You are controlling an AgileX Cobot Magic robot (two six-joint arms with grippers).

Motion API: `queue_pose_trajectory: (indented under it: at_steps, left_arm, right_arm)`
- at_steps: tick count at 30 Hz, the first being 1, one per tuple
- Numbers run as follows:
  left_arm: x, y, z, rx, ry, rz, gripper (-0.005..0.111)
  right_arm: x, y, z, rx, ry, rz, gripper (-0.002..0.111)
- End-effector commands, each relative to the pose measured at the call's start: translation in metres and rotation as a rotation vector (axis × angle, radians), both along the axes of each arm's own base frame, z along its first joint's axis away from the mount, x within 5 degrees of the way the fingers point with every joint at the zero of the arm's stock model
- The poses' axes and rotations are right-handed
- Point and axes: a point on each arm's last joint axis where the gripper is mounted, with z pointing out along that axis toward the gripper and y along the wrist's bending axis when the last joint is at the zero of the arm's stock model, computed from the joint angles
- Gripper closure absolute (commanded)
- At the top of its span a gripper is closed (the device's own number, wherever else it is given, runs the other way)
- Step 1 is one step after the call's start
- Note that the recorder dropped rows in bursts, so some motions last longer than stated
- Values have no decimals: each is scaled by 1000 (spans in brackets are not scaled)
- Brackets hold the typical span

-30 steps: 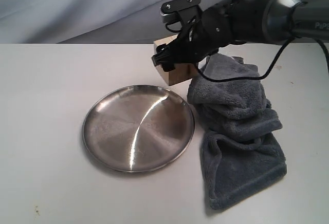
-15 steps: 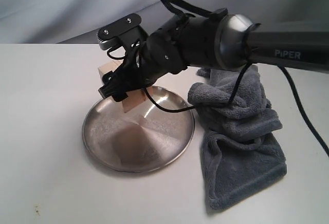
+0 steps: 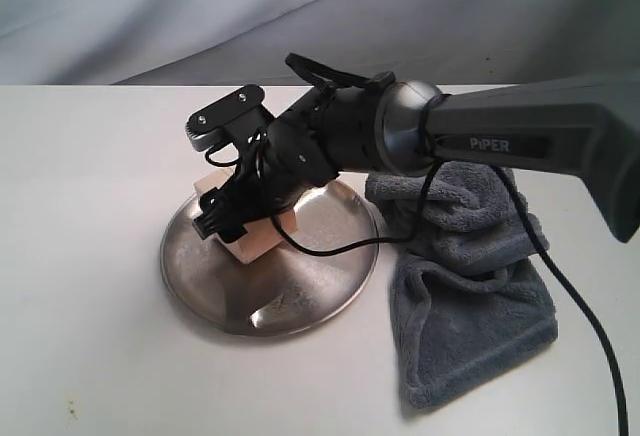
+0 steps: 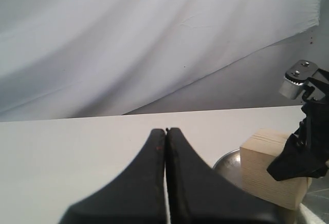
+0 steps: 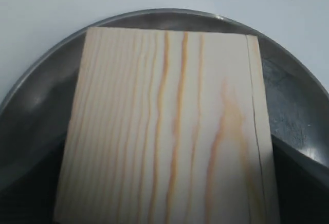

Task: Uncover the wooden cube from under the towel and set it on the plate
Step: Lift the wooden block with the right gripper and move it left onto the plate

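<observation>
wooden cube (image 3: 262,244) lower over plate (image 3: 320,268), pale, straight-grained

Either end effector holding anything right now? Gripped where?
The right end effector grips the cube by two opposite side faces, at the plate. The left end effector is shut on nothing.

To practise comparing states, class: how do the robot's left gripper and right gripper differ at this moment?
The left gripper is shut on nothing, while the right gripper is clamped on the wooden cube. The right gripper reaches over the plate, while the left gripper sits back from the plate, off its rim. Both have dark fingers.
</observation>
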Motion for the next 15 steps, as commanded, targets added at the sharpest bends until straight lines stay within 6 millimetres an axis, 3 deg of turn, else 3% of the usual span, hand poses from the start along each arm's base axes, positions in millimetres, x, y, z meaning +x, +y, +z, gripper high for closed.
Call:
queue_pose_trajectory:
  at_steps: [1, 7, 15]
  left_arm:
    - [0, 0, 0, -6, -10, 3, 107]
    - [0, 0, 0, -6, -10, 3, 107]
    - [0, 0, 0, -6, -10, 3, 107]
  right_arm:
    - [-2, 4, 10, 26, -27, 20, 48]
    - [-4, 0, 5, -20, 3, 13, 47]
    - [-4, -1, 0, -42, 19, 10, 20]
